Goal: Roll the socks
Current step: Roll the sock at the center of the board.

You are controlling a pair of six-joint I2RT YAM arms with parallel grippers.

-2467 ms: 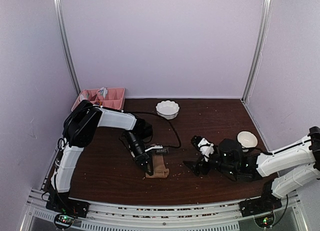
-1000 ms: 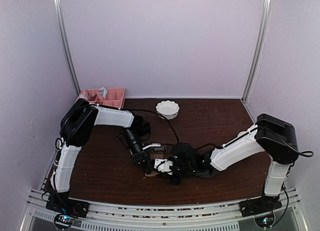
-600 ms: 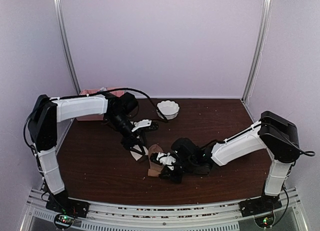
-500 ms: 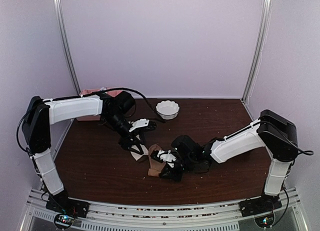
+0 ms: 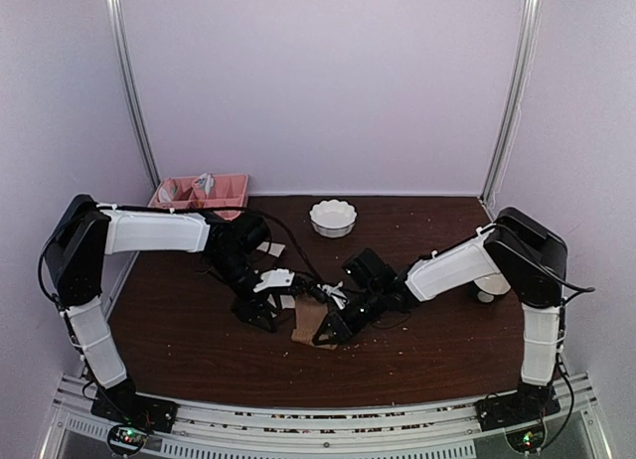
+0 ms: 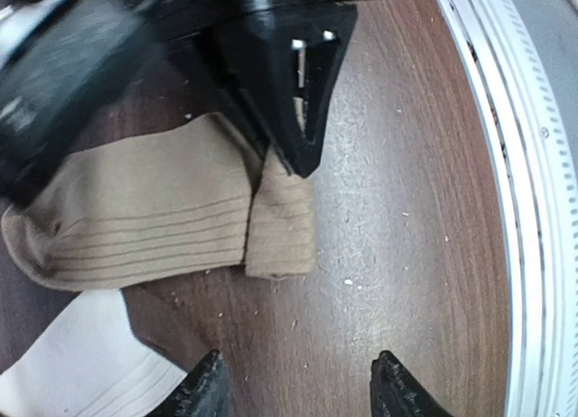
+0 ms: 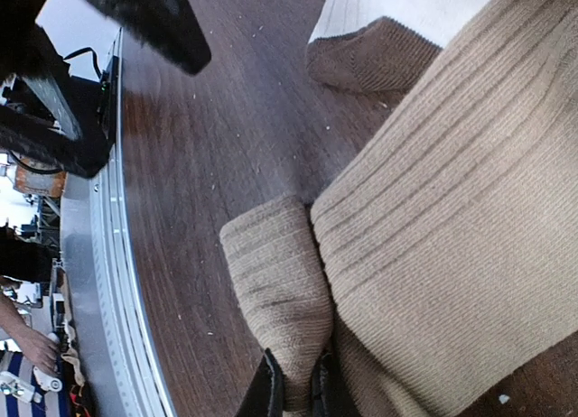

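Note:
The tan-brown sock (image 6: pixel 153 209) lies flat on the dark table, its cuff end (image 6: pixel 282 223) folded over. My right gripper (image 7: pixel 295 392) is shut on that folded end (image 7: pixel 275 291), seen in the top view at the sock's (image 5: pixel 306 320) right side with the gripper (image 5: pixel 328 330) low over it. The cream-beige sock (image 7: pixel 415 6) with a dark brown patch (image 7: pixel 361 60) lies partly under the tan one. My left gripper (image 6: pixel 302 390) is open over bare wood beside the cuff, just left of the socks in the top view (image 5: pixel 260 318).
A white scalloped bowl (image 5: pixel 333 218) stands at the back middle and a pink tray (image 5: pixel 204 193) at the back left. A small white bowl (image 5: pixel 487 282) sits behind the right arm. The metal rail (image 6: pixel 519 209) marks the table's near edge.
The left gripper let go of the socks, swung up and back, then came down again just left of them. The right gripper moved left and closed on the tan sock's end.

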